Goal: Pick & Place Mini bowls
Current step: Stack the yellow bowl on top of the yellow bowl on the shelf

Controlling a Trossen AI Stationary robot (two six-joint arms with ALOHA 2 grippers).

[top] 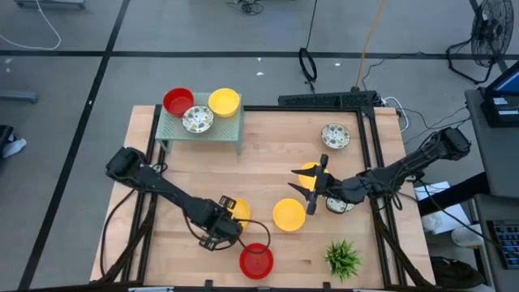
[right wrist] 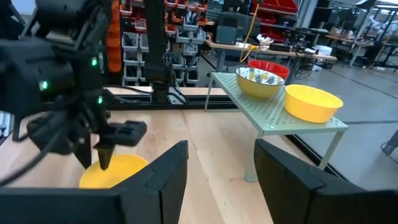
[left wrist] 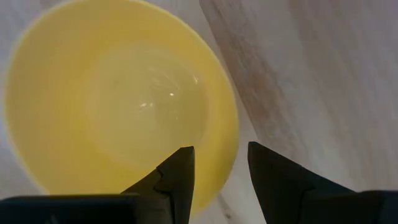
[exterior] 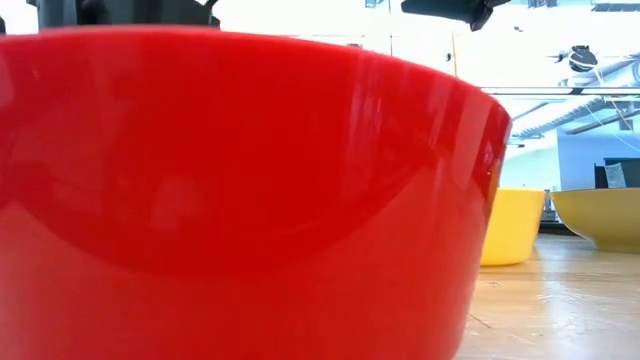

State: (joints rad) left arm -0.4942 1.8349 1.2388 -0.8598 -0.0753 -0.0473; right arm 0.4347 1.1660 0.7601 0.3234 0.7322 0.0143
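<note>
My left gripper (top: 225,226) points straight down, open, over a yellow mini bowl (left wrist: 118,99) near the table's front. The bowl's near rim (left wrist: 231,146) lies between the two fingers, one over the hollow and one outside. My right gripper (top: 306,180) is held level above the table at mid-right, open and empty, above another yellow bowl (top: 308,170). More bowls rest on their bases on the table: a yellow one (top: 289,215), a red one (top: 256,260) and two patterned ones (top: 334,135) (top: 339,204). The green shelf (top: 203,130) carries a red, a patterned and a yellow bowl. My left gripper comes at the yellow bowl's rim (left wrist: 231,146) from above, fingers pointing down, one finger over the inside and one outside the wall. The bowl sits upright on the table. Whether a fingertip (right wrist: 104,163) touches the rim, I cannot tell.
A small green plant (top: 342,257) stands at the front right corner. The red bowl (exterior: 240,190) fills most of the low view, with a yellow bowl and a patterned one behind it. The middle of the table between the shelf and the arms is bare wood.
</note>
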